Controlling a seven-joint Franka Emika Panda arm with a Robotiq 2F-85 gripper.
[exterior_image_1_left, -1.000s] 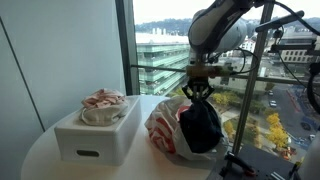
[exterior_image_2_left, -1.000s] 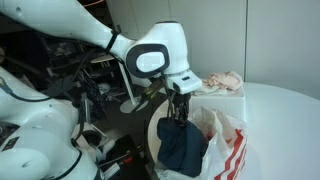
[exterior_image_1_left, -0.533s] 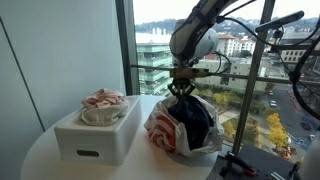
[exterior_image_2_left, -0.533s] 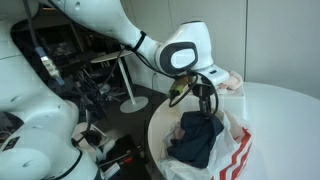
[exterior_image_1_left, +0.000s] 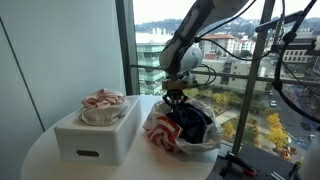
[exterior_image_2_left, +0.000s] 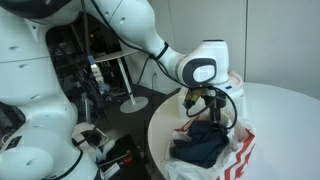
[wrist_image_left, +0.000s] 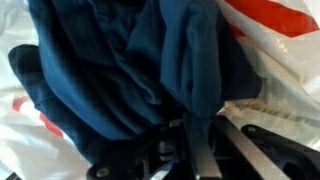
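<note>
My gripper (exterior_image_1_left: 176, 103) is shut on a dark blue cloth (exterior_image_1_left: 191, 126) and holds its top fold just above a white plastic bag with red stripes (exterior_image_1_left: 159, 132). Most of the cloth lies bunched inside the open bag. In the other exterior view the gripper (exterior_image_2_left: 208, 106) hangs over the cloth (exterior_image_2_left: 204, 146) and the bag (exterior_image_2_left: 241, 150). The wrist view shows the blue cloth (wrist_image_left: 110, 70) filling the frame, pinched between the fingers (wrist_image_left: 200, 140), with the bag (wrist_image_left: 275, 45) around it.
The bag stands on a round white table (exterior_image_1_left: 40, 160) by a tall window. A white box (exterior_image_1_left: 95, 137) with a pink-and-white cloth (exterior_image_1_left: 103, 102) on top stands beside the bag. Equipment stands beyond the table's edge.
The gripper has moved down and towards the white box with the blue cloth, and the cloth has sunk from hanging above the bag to lying bunched inside it.
</note>
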